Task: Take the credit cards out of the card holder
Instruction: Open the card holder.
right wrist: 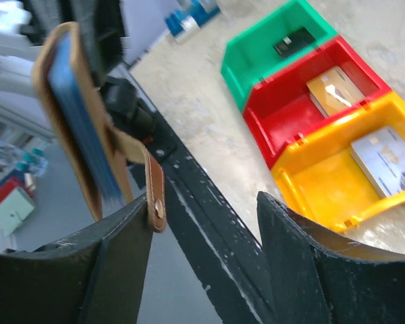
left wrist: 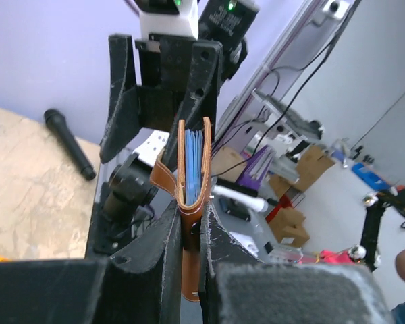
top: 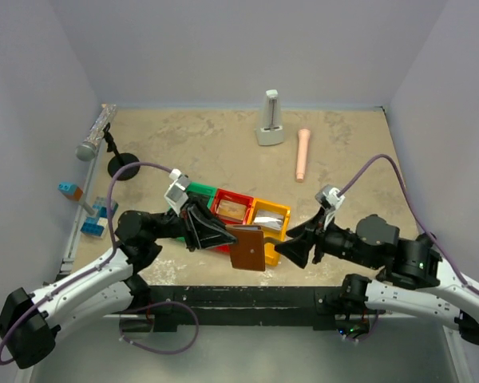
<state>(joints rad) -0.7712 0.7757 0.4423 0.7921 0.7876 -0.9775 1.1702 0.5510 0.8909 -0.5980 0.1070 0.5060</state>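
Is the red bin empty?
No, a tan card lies inside the red bin.

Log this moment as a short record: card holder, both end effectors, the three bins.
card holder: held in the air, slightly open, blue layers inside; cards or panels, cannot tell
left end effector: shut on the card holder
right end effector: open, facing the holder, the strap tab at one finger
green bin: small dark item
red bin: tan card
yellow bin: grey card
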